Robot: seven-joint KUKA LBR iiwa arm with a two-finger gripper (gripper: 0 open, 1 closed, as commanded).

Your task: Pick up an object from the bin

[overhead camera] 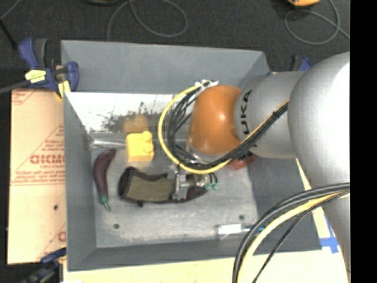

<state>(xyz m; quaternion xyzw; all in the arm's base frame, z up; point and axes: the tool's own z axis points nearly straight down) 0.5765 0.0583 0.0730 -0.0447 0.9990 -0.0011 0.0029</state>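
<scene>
One olive-green piece of soft fabric with a dark border (146, 187) lies on the floor of the grey metal bin (171, 226). Its right end reaches right up to the gripper (187, 187), which is down at the floor beneath the orange wrist cover (212, 122). The wrist and its looped cables hide much of the gripper, so I cannot tell whether it is clenched or released.

One yellow plastic building block (140, 146) stands up and to the left of the gripper, close by the fabric's upper edge. One tan lump (135, 124) sits just beyond that block, farther from the gripper. One dark purple toy aubergine with a green stem (103, 174) lies farther left, past the fabric and apart from it. One small reddish thing (238, 163) peeks out at the gripper's right under the arm, too hidden to name. One pale flat piece (231, 230) lies below and right of the gripper, near the front wall.
</scene>
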